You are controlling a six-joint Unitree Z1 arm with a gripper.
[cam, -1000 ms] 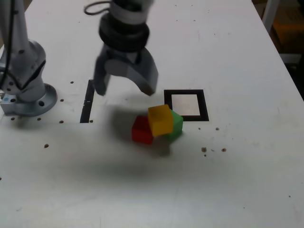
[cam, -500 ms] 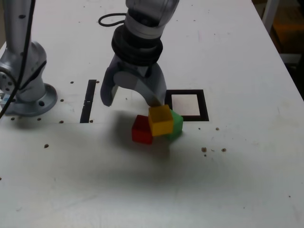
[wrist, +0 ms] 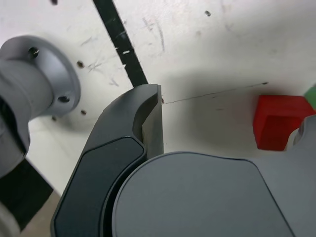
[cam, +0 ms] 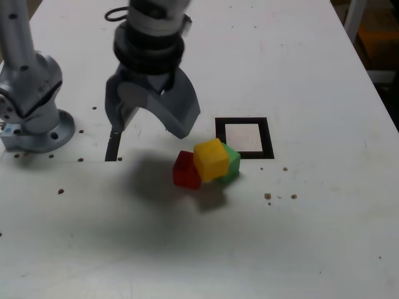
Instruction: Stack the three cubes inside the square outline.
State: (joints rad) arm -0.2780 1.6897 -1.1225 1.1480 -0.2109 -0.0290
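Note:
Three cubes sit clustered on the white table just in front of the square outline (cam: pixel 269 138), outside it. The red cube (cam: pixel 185 170) is on the exterior view's left and the green cube (cam: pixel 232 162) on its right. The yellow cube (cam: pixel 211 159) rests tilted on top of both. My gripper (cam: pixel 149 123) hangs open and empty above the table, to the exterior view's left of the cubes and apart from them. In the wrist view the red cube (wrist: pixel 276 121) and a sliver of the green cube (wrist: pixel 311 93) show past one dark finger (wrist: pixel 148 118).
A narrow black strip (cam: pixel 112 148) lies under the gripper, also seen as the black strip (wrist: pixel 121 44) in the wrist view. The arm's grey base (cam: pixel 34 118) stands at the exterior view's left. Small dark specks (cam: pixel 268 196) dot the table.
The gripper swung right until one finger hung close above the yellow cube, then moved back left and away. It stayed open throughout. The yellow cube has turned slightly; the red and green cubes have not visibly moved.

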